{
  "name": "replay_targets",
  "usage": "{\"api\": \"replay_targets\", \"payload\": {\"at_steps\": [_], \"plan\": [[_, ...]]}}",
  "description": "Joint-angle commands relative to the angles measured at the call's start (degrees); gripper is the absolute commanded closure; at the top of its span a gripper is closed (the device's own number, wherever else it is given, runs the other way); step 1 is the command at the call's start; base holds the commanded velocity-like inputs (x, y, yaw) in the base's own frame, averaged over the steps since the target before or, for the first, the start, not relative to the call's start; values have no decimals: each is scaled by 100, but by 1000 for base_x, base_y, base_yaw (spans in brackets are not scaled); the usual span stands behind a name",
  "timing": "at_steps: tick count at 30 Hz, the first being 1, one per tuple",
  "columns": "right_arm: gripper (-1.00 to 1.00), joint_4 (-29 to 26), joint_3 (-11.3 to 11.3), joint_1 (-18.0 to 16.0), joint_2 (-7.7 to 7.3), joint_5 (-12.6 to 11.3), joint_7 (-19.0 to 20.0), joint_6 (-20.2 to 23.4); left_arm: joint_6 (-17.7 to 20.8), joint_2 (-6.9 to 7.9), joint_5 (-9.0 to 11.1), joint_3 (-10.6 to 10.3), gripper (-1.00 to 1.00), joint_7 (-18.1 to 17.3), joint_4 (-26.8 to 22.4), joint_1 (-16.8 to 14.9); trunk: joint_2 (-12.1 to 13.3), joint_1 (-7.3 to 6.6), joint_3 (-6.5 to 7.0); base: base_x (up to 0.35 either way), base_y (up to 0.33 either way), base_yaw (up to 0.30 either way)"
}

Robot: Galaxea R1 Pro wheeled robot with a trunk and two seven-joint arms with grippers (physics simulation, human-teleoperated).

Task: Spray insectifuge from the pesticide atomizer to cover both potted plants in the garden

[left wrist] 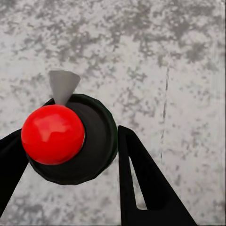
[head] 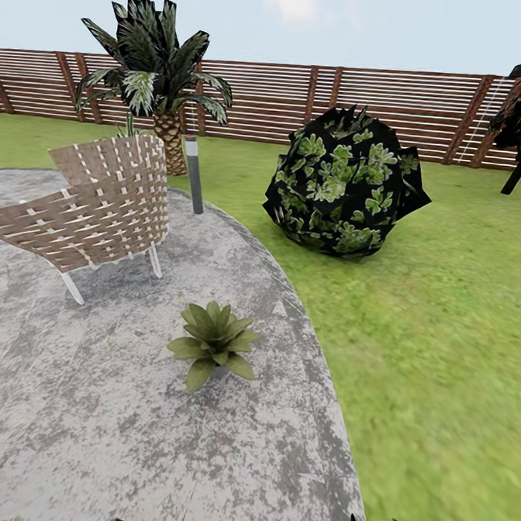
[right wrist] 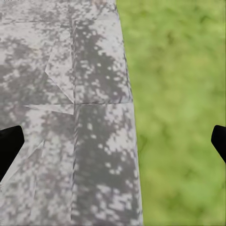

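The pesticide atomizer point(left wrist: 52, 134) has a round red cap, a dark round body and a grey nozzle. My left gripper point(left wrist: 70, 141) is shut on it, one black finger point(left wrist: 141, 179) on each side, above the grey patio paving. One potted plant point(head: 212, 341), a low rosette of pointed green leaves, stands on the patio point(head: 87, 404) a little ahead of me in the head view. My right gripper point(right wrist: 115, 139) is open with nothing between its fingers, hanging over the line where the paving meets the grass.
A woven brown chair point(head: 93, 210) stands at the patio's left, with a palm point(head: 153, 66) and a grey bollard point(head: 194, 174) behind it. A round dark bush point(head: 343, 185) sits on the lawn point(head: 441, 343) to the right. A slatted wooden fence point(head: 380, 106) closes the back.
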Motion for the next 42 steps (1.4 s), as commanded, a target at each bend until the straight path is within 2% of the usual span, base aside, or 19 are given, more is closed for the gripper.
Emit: {"api": "replay_targets", "payload": {"at_steps": [1, 2, 3, 4, 6, 7, 8, 9, 11, 13, 16, 18, 19, 22, 26, 31, 33, 36, 42], "plan": [[-100, -1, 12, -3, -2, 120, 5, -16, 19, -11, -284, -109, 100, -200, -16, -108, -2, -1, -4, 0, 0, 0], [-100, -12, 108, -3, -5, 216, 10, -15, 46, -17, -506, -227, 100, -350, -25, -233, -2, -1, -4, 0, 0, 0], [-100, -84, 330, -3, -8, 448, 19, -13, 132, -17, -874, -390, 100, -654, -32, -453, -2, -1, -4, 0, 0, 0], [-100, -447, 809, -8, -2, 1041, 34, 12, 673, -10, -1445, -542, 100, -1407, -43, -905, -2, -1, -4, 0, 0, 0], [-100, -901, 1163, -11, 19, 1684, 318, 207, 1313, -22, -1925, -600, 100, -2206, -77, -1374, -2, -1, -4, 0, 0, 0], [-100, -1161, 1241, -13, 30, 1929, 760, 437, 1474, -29, -2251, -626, 100, -2573, -152, -1584, -2, -1, -4, 0, 0, 0], [-100, -1463, 1282, -25, 36, 2064, 1345, 720, 1567, -47, -2593, -652, 100, -2921, -243, -1764, -2, -1, -4, 0, 0, 0], [-100, -1672, 1297, -46, 38, 2115, 1771, 910, 1605, -73, -2804, -663, 100, -3144, -305, -1868, -2, -1, -4, 0, 0, 0], [-100, -2328, 1317, -184, 47, 2179, 3026, 1323, 1656, -172, -3306, -677, 100, -3778, -439, -2148, -2, -1, -4, 0, 0, 0], [-100, -2791, 1330, -325, 56, 2195, 3829, 1463, 1668, -252, -3637, -686, 100, -4242, -489, -2356, -2, -1, -4, 0, 0, 0], [-100, -3169, 1374, -456, 115, 2219, 4538, 1528, 1715, -304, -4090, -688, 100, -4664, -518, -2530, -2, -1, -4, 0, 0, 0], [-100, -3318, 1587, -500, 191, 2234, 4987, 1544, 1817, -316, -4306, -684, 100, -4767, -533, -2575, -2, -1, -4, 0, 0, 0], [100, -3374, 1782, -511, 224, 2236, 5178, 1548, 1881, -325, -4376, -683, 100, -4790, -538, -2586, -2, -1, -4, 0, 0, 0], [100, -3422, 2072, -520, 276, 2227, 5340, 1540, 1962, -398, -4523, -755, 100, -4809, -547, -2595, -2, -1, -4, 0, 0, 0], [100, -3427, 2126, -522, 396, 2224, 5384, 1537, 2134, -450, -4761, -912, 100, -4769, -549, -2597, -2, -1, -4, 0, 0, 0], [100, -3421, 2218, -522, 643, 2226, 5405, 1537, 2201, -533, -4797, -936, 100, -4736, -549, -2588, -2, -1, -4, 0, 0, 0], [100, -3425, 2418, -522, 811, 2224, 5404, 1537, 2200, -593, -4798, -942, 100, -4613, -549, -2581, -2, -1, -4, 0, 0, 0], [100, -3434, 2563, -524, 1082, 2230, 5400, 1537, 2180, -648, -4816, -945, 100, -4425, -549, -2542, -2, -1, -4, 0, 0, 0], [100, -3442, 2596, -543, 1303, 2232, 5379, 1537, 2130, -687, -4819, -944, 100, -4382, -543, -2510, -2, -1, -4, 0, 0, 0]]}}
